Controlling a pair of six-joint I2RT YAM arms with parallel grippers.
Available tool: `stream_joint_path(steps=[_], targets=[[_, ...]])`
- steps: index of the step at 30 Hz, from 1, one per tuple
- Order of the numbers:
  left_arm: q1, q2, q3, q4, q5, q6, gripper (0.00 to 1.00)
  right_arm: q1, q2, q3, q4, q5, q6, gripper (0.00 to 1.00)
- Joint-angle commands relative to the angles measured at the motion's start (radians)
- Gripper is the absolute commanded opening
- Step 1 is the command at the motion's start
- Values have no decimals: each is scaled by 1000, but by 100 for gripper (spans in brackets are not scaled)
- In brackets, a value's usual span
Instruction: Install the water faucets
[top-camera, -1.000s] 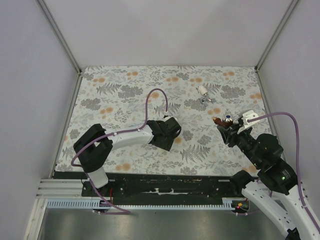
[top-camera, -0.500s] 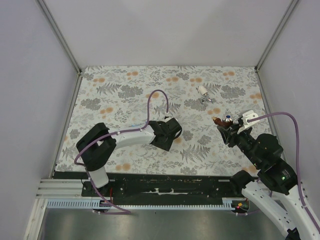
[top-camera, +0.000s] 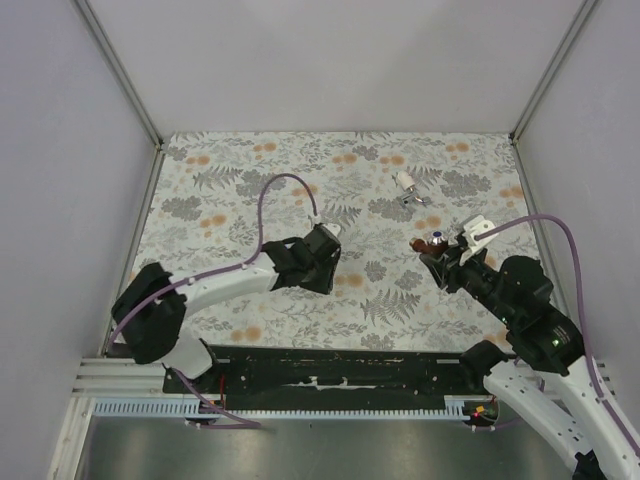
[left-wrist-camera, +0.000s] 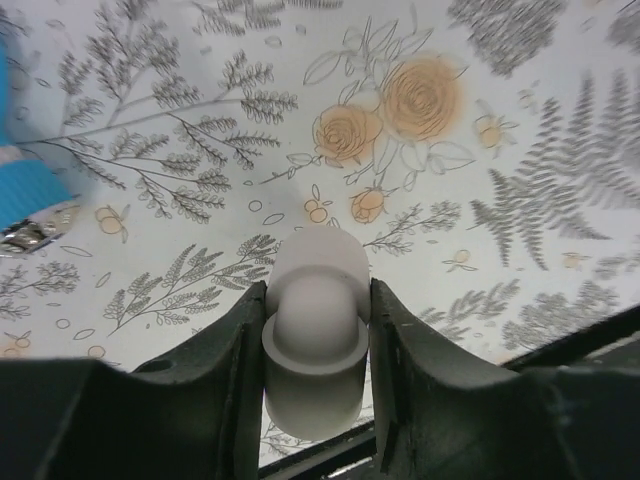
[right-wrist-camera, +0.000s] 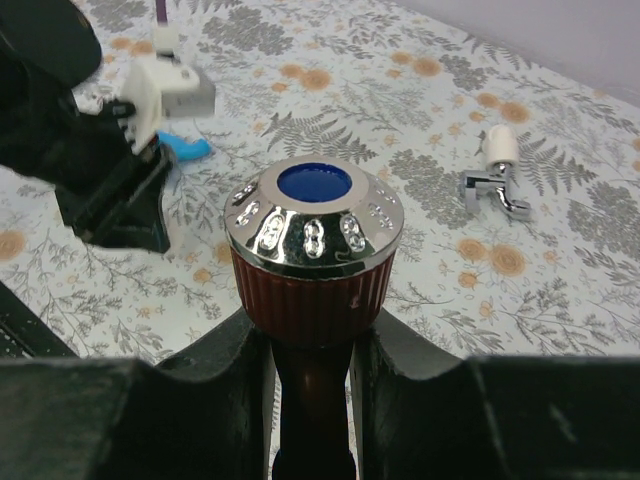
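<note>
**Floral tabletop, a copper-toned faucet held upright**

Flowered cloth (top-camera: 230, 190) covers the table between plain pale walls. On its right side, the reddish-brown faucet (right-wrist-camera: 312, 270) stands upright in the right gripper (right-wrist-camera: 312, 370). The fingers are clamped on its stem just below the ribbed knob, which has a chrome cap with a blue centre. Farther back on the cloth, well apart, the white-silver faucet (right-wrist-camera: 495, 182) lies on its side. Near the middle, the left gripper (left-wrist-camera: 316, 370) has its fingers pressed against both sides of a white plastic fitting (left-wrist-camera: 316, 290). A blue faucet (left-wrist-camera: 22, 190) lies on the cloth just beside that gripper — only partly in view.
</note>
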Motion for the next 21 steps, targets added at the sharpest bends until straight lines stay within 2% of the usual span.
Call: stream_joint_path(steps=[1,4,7,10,15,21], targets=[[97,-204,-11,122,139,20,2,0,72,39,108,-130,-43,6],[172,-277,6,119,298,46,2,0,112,39,177,-190,-46,8],[229,-342,21,122,375,59,2,2,153,28,278,-246,-48,8],[270,-396,50,115,389,79,2,3,206,48,332,-277,-30,0],[316,-448,139,81,419,118,2,2,308,112,396,-369,-23,0],[353,-499,158,151,484,118,2,0,381,105,563,-452,-78,0]])
